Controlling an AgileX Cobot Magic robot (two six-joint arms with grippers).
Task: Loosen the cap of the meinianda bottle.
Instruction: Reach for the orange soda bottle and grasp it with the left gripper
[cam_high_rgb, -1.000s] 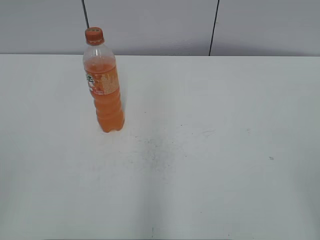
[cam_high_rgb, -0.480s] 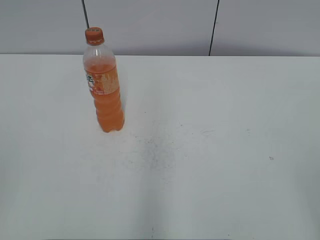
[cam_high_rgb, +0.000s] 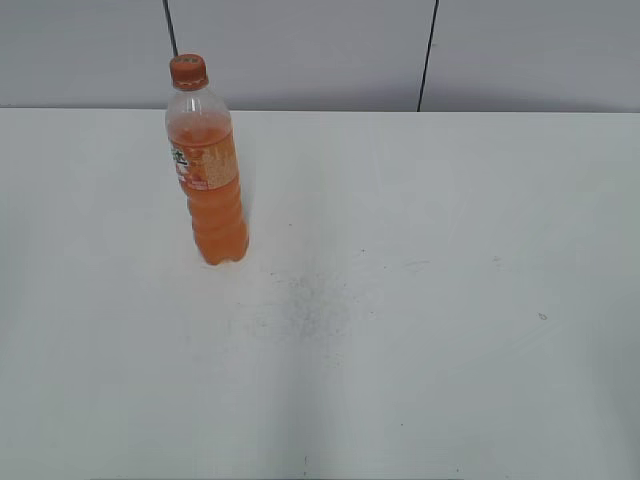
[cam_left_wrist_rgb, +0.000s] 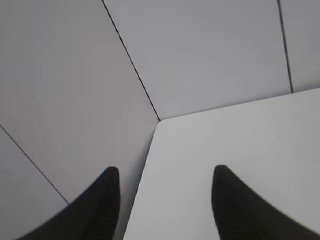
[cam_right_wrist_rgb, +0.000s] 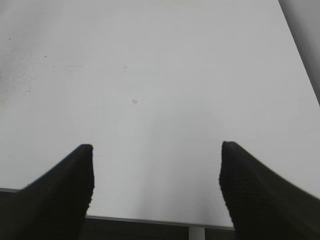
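My exterior view alone shows the meinianda bottle (cam_high_rgb: 207, 165) upright, cap (cam_high_rgb: 188, 71) on, with neither pincer near it. Left pincer (cam_left_wrist_rgb: 165, 172) gapes over the table (cam_left_wrist_rgb: 240, 150) corner; right pincer (cam_right_wrist_rgb: 156, 150) gapes above bare tabletop

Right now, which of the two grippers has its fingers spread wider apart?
The right gripper: its dark fingers stand far apart over the white table. The left gripper is also open, but with a narrower gap, above the table's corner.
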